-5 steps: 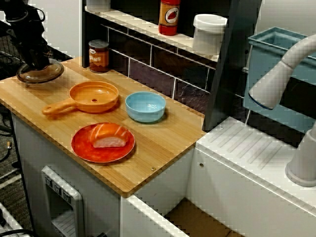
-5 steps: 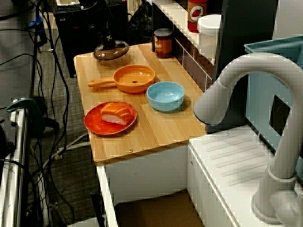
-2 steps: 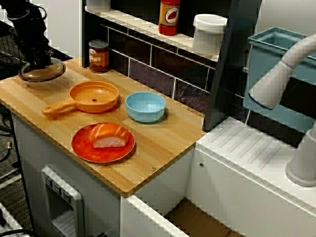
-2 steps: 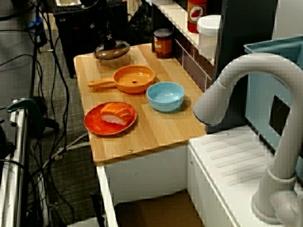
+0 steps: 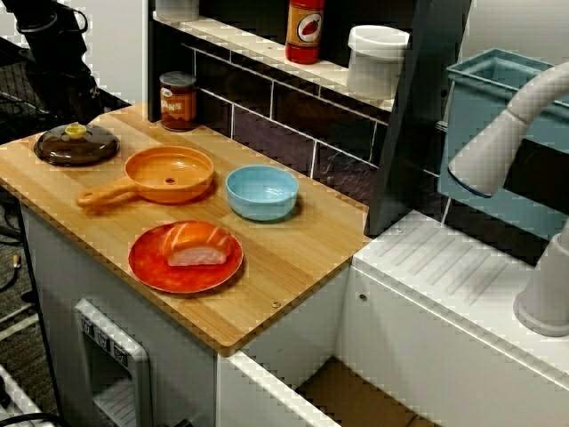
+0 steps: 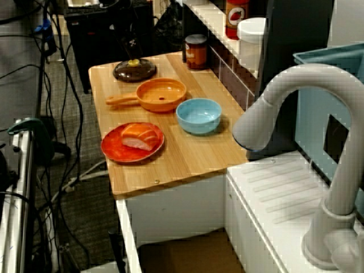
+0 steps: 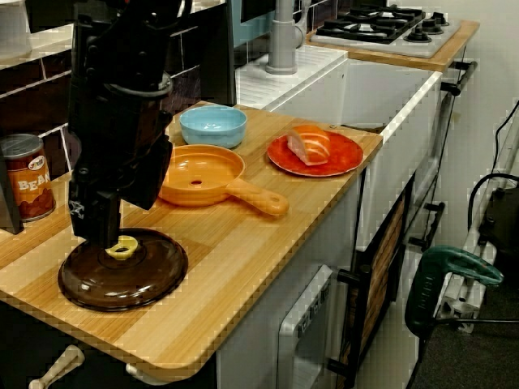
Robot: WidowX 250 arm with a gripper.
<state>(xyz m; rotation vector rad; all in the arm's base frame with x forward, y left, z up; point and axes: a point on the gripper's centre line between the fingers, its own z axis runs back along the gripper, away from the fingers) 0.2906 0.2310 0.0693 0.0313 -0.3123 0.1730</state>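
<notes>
A dark brown pot lid (image 5: 76, 144) with a yellow knob (image 7: 122, 247) lies flat on the wooden counter (image 5: 293, 267) at its far left end. In the low view from the counter's end, my black gripper (image 7: 101, 233) hangs just above and left of the knob, apart from it, with nothing in it. Seen from the front, the gripper (image 5: 76, 93) is raised behind the lid. The lid (image 6: 134, 69) also shows from the sink side. An orange pan (image 5: 169, 173) sits right beside the lid.
A light blue bowl (image 5: 261, 191) and an orange plate (image 5: 147, 267) with a piece of salmon sushi (image 5: 197, 245) sit further along. A brown can (image 5: 178, 100) stands at the back wall. A shelf above holds a red bottle (image 5: 305, 29) and a white container (image 5: 377, 60). A grey faucet (image 5: 507, 133) rises at right.
The lid, held tilted off the counter before, now rests flat on the wood. My gripper has let go of the knob and barely moved.
</notes>
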